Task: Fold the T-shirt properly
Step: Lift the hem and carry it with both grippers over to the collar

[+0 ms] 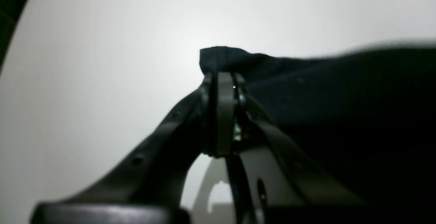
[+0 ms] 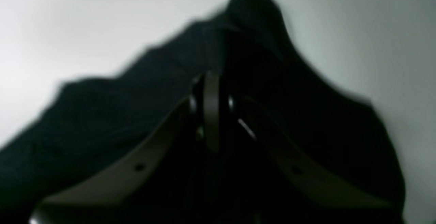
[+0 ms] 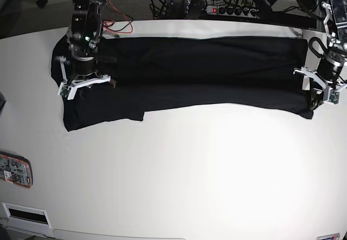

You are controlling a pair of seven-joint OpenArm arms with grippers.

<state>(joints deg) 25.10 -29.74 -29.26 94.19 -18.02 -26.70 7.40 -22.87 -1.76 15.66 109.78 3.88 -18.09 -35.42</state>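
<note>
1. On my left wrist view, the left gripper (image 1: 223, 81) is clamped onto a bunched edge of the soft, matte black T-shirt (image 1: 340, 91), above the smooth white table (image 1: 102, 64).
2. My right wrist view is blurred; the right gripper (image 2: 211, 91) is closed, pinching the same cloth (image 2: 102, 115).
3. In the base view, the shirt (image 3: 206, 72) lies as a long band across the table's (image 3: 190, 175) far side, with one arm at each end.

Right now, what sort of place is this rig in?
Likely a robotics lab bench, not a home. A white table holds a black T-shirt; loose cables and a power strip trail behind it, and two arms work the cloth.
</note>
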